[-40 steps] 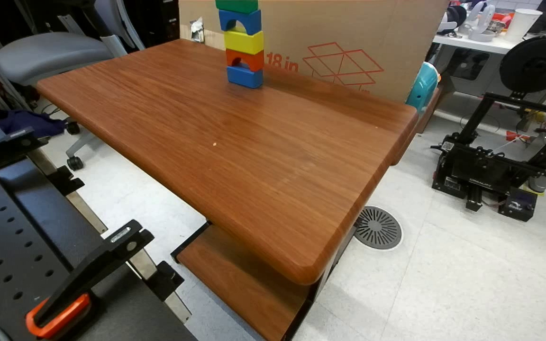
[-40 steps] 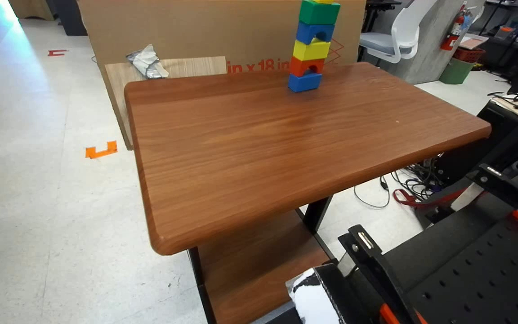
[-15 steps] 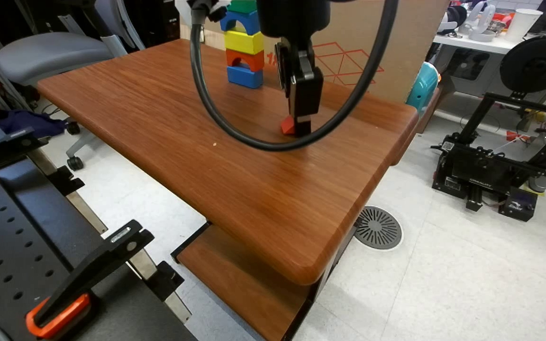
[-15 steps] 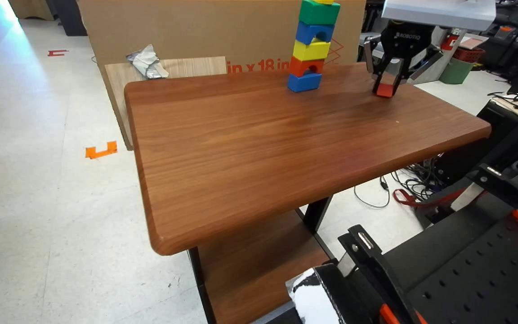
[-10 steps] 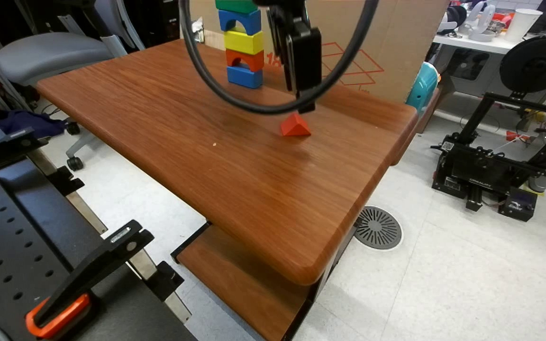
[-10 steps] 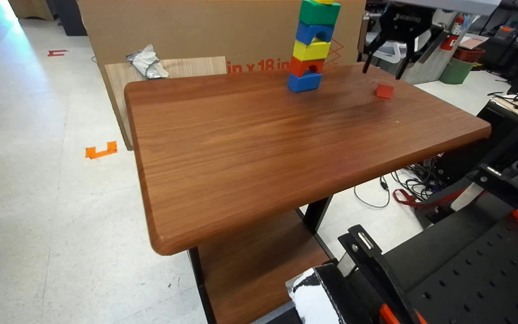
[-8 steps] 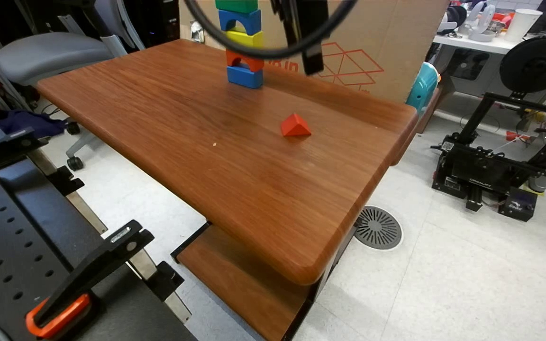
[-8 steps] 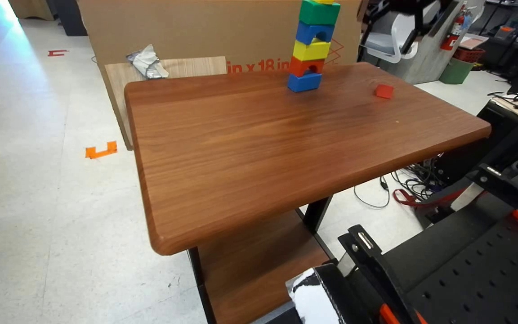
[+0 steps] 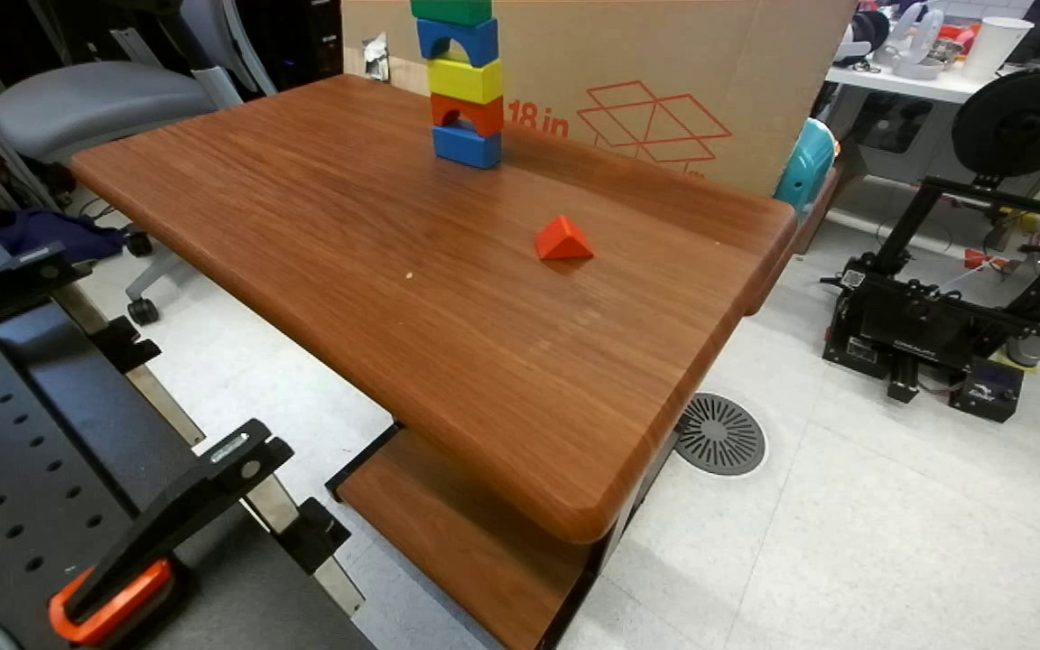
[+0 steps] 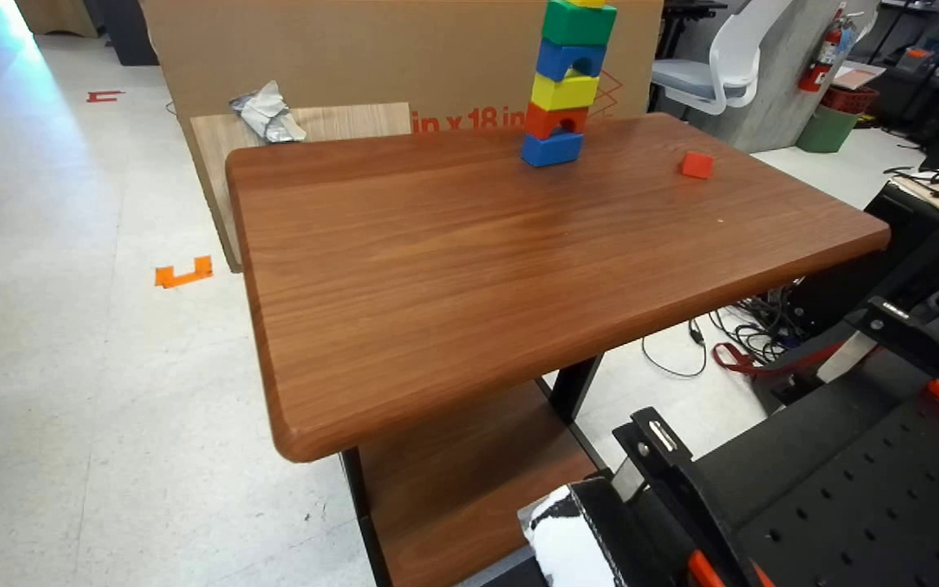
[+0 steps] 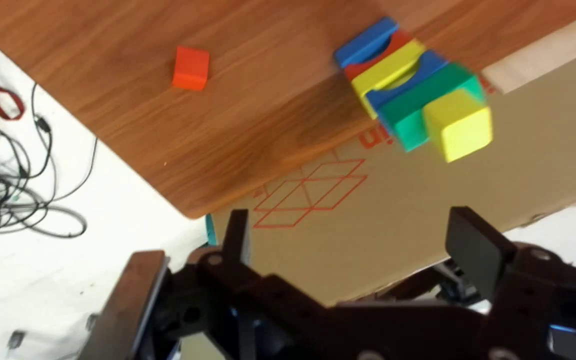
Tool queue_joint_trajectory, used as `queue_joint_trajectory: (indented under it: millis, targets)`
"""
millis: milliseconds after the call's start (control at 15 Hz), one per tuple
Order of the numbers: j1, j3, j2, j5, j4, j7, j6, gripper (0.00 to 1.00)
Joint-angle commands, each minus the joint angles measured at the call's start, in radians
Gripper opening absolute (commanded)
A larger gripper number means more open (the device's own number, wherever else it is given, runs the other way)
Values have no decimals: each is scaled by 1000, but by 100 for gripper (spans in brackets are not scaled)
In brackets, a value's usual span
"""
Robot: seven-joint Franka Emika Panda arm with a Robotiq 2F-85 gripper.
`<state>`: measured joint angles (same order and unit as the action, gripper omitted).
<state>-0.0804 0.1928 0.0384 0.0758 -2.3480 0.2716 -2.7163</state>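
In the wrist view my gripper (image 11: 350,212) stands wide open, with nothing between its fingers. Neither exterior view shows it. A red triangular block (image 9: 562,239) rests on the brown table, ridge up; in an exterior view the red block (image 10: 697,165) lies near the far right corner. A tower of several blocks rises by the table's back edge: a blue base (image 10: 552,150), a red arch (image 10: 555,120), a yellow block (image 10: 565,91), a blue arch (image 10: 571,59), a green block (image 10: 578,22), and a yellow top block (image 11: 460,125). The wrist view looks down on the tower, beyond the fingertips.
A large cardboard sheet (image 9: 773,63) stands behind the brown table (image 9: 376,217), close to the tower. Black clamps (image 9: 177,515) grip a perforated bench at the near side. Crumpled foil (image 10: 270,114) sits behind the table. A grey chair (image 9: 105,99) is by the table's end.
The gripper has opened, let go of the red block on the table and risen out of both exterior views. The tower stays where it was.
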Motion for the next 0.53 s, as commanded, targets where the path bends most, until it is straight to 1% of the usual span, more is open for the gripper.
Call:
queue_joint_trajectory:
  millis: [0,67,133,200,267,467]
  targets:
    - [47,-57,146,87,-41,-121,259,100]
    - [58,-63,165,75,-42,-112,312,100]
    - [70,-70,174,59,-45,-97,335,100]
    - [84,-77,180,41,-52,-66,332,100]
    - [81,-84,149,57,-29,-80,306,100]
    - [96,-87,159,55,-43,-79,311,100]
